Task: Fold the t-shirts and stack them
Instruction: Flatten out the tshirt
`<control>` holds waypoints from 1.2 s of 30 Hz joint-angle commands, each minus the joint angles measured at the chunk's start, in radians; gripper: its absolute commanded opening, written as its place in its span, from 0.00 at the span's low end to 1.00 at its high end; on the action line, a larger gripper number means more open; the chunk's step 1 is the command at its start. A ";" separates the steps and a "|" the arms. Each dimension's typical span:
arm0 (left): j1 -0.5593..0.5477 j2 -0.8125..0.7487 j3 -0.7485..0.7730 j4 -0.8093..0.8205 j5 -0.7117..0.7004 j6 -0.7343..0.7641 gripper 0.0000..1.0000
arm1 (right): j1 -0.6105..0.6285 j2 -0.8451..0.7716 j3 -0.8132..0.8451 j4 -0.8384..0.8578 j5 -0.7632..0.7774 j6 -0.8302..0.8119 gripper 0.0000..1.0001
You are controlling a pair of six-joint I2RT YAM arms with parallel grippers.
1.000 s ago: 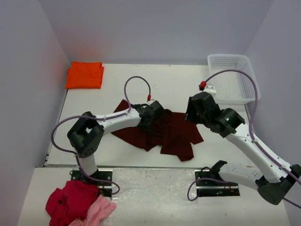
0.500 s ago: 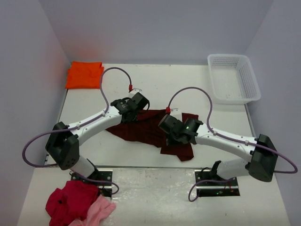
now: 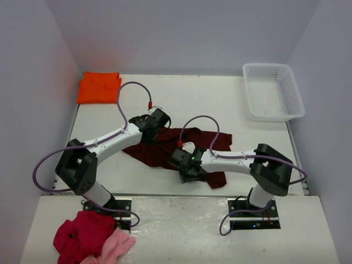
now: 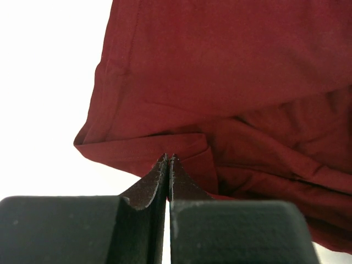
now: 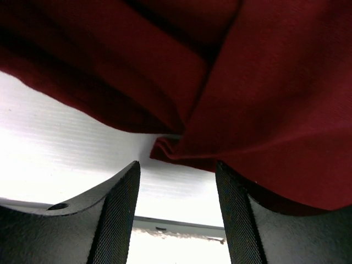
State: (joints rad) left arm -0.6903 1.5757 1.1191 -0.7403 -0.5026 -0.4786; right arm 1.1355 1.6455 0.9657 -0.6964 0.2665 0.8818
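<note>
Pale lilac walls [image 3: 181, 33] close in a white table [image 3: 203, 99], and we see the maroon t-shirt [image 3: 157, 153] lying crumpled and spread near the middle of the top view, closer to the lower edge of the table. The orange t-shirt [image 3: 99, 87] sits folded in the upper left corner of the table, well apart from it. A white mesh basket [image 3: 266, 67] stands at the upper right. At the lower left of the frame, off the table, a crimson garment [image 3: 77, 234] lies bunched with a light pink garment [image 3: 118, 245] touching it. The left gripper [image 4: 168, 159] has its jaws pressed tight together, their tips at a folded hem on the upper left edge of the maroon cloth; we cannot tell whether any fabric is pinched between them. The right gripper [image 5: 177, 165] sits low at the shirt's lower edge with its jaws spread apart, holding nothing, a small fold of maroon fabric lying just ahead between them on the bare table.
</note>
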 commanded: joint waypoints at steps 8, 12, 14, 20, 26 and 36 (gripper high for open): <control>0.000 -0.025 -0.002 0.055 0.039 0.028 0.00 | 0.004 0.091 0.051 0.087 0.005 0.039 0.54; -0.002 -0.032 -0.004 0.056 0.039 0.032 0.00 | -0.002 0.109 0.061 0.087 0.013 0.042 0.52; -0.002 -0.039 -0.004 0.055 0.039 0.032 0.00 | -0.008 0.114 0.053 0.089 0.014 0.057 0.50; 0.000 -0.066 0.002 0.044 0.041 0.038 0.00 | -0.011 0.126 0.008 0.091 0.042 0.161 0.47; -0.002 -0.088 -0.004 0.044 0.053 0.044 0.00 | -0.011 0.172 -0.021 0.078 0.076 0.247 0.43; 0.000 -0.109 -0.022 0.053 0.065 0.058 0.00 | -0.008 0.224 -0.082 0.152 0.060 0.324 0.28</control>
State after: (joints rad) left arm -0.6903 1.4998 1.1061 -0.7120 -0.4454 -0.4477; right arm 1.1320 1.7260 0.9848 -0.6434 0.3344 1.1191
